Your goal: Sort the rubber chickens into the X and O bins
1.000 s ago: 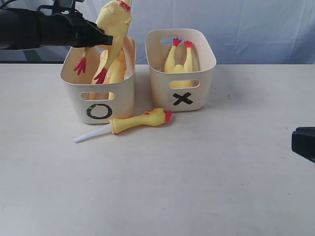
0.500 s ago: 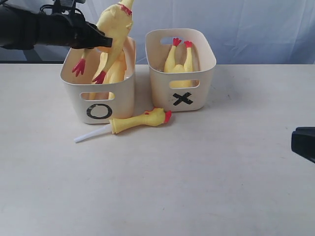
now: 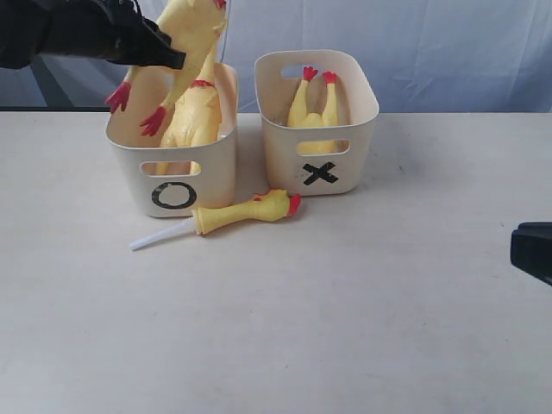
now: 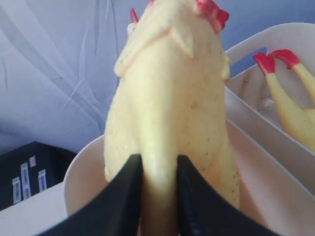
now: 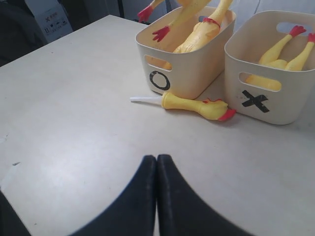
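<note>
While the left gripper [image 4: 158,163] pinches the narrow lower end of a whole rubber chicken [image 4: 172,98], its two black jaws are clamped firmly on the yellow rubber. The toy's fat body and red comb point up and away from them. In the exterior view this chicken sits at the upper left of the frame, tilted head-up, with its red feet dangling just over the back left of the O bin [image 3: 216,185]. It is probably held there because whole birds seem to belong in that tub. A second whole chicken [image 3: 194,121] already leans inside it. The left arm [image 3: 78,30] reaches in nearly level from the upper left corner, sloping slightly down toward the toy.

Just right of the O bin stands the X bin [image 3: 280,172]. It holds a headless chicken body [image 3: 315,108], red feet up, which suggests broken pieces go there. In front of both tubs, on the pale table [image 3: 345,328], lies a chicken head-and-neck on a white stick [image 3: 246,213], not yet sorted.

At the right edge, mid-height, the right gripper [image 5: 156,160] waits high over the table, its jaws pressed together on nothing, well apart from the bins.
</note>
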